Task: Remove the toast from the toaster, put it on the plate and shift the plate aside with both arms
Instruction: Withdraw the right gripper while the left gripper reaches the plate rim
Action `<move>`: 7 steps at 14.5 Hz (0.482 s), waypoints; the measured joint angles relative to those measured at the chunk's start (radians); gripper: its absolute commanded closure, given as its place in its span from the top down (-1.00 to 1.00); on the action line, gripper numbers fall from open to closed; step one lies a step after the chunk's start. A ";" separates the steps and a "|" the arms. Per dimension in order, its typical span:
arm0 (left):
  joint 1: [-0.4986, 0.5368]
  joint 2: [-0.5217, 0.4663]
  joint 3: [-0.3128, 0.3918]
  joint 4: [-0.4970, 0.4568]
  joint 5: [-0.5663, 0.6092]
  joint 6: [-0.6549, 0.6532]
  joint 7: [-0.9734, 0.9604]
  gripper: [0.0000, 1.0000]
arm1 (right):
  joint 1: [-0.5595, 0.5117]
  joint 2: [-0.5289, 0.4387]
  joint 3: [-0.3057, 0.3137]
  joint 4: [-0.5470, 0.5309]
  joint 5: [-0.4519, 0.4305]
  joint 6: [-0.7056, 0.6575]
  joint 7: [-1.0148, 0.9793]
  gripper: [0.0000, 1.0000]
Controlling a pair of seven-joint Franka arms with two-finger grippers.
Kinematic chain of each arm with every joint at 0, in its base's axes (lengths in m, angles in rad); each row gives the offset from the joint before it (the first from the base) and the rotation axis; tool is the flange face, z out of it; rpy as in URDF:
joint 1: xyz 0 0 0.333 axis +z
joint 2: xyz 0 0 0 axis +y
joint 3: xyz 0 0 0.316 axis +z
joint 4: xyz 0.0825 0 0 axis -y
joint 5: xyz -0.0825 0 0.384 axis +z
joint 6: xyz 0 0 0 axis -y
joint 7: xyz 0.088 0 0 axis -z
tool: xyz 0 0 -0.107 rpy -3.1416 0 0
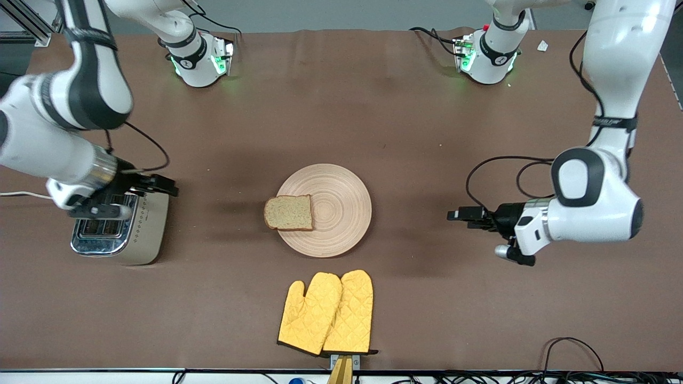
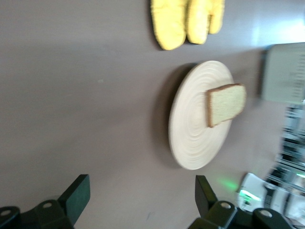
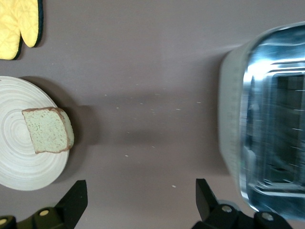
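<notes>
**Desk:** Where's the bread right now?

**Operator:** I see the toast (image 1: 288,212) lying flat on the plate (image 1: 341,213), at the edge toward the right arm's end of the table. One side of the slice overhangs the rim a little. The plate sits mid-table and carries nothing else.

**Desk:** And the toaster?

**Operator:** The toaster (image 1: 124,229) stands at the right arm's end, well apart from the plate. In the right wrist view I'm looking down into its slots (image 3: 281,138), and they look empty to me, though the blur there means I can't be sure.

**Desk:** Grippers?

**Operator:** The right gripper (image 1: 160,185) is over the toaster's top, its fingers (image 3: 72,202) spread apart with nothing between them. The left gripper (image 1: 460,215) hangs over bare table toward the left arm's end, well apart from the plate and pointing toward it. Its fingers (image 2: 76,195) are also parted wide and hold nothing.

**Desk:** Anything else on the surface?

**Operator:** I've got a pair of yellow oven mitts (image 1: 326,313) lying side by side, nearer the front camera than the plate, close to it but not touching. All of it rests on the brown table (image 1: 416,133).
</notes>
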 measured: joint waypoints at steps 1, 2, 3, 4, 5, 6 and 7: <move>0.000 0.032 0.000 -0.011 -0.075 0.004 0.081 0.84 | 0.000 -0.014 -0.025 0.035 -0.009 -0.056 -0.015 1.00; -0.002 0.061 -0.001 -0.018 -0.123 0.007 0.146 0.84 | 0.000 -0.026 -0.048 0.073 -0.018 -0.108 -0.028 1.00; -0.005 0.086 -0.002 -0.020 -0.155 0.013 0.194 0.83 | -0.001 -0.037 -0.066 0.113 -0.028 -0.157 -0.042 1.00; -0.009 0.106 -0.005 -0.020 -0.180 0.022 0.227 0.81 | -0.001 -0.050 -0.078 0.147 -0.037 -0.205 -0.052 1.00; -0.019 0.123 -0.007 -0.020 -0.202 0.031 0.245 0.79 | -0.001 -0.062 -0.084 0.175 -0.041 -0.243 -0.054 1.00; -0.035 0.137 -0.008 -0.021 -0.233 0.044 0.256 0.75 | -0.001 -0.072 -0.085 0.195 -0.043 -0.272 -0.054 1.00; -0.058 0.149 -0.009 -0.020 -0.266 0.062 0.262 0.70 | 0.001 -0.079 -0.084 0.207 -0.044 -0.290 -0.053 1.00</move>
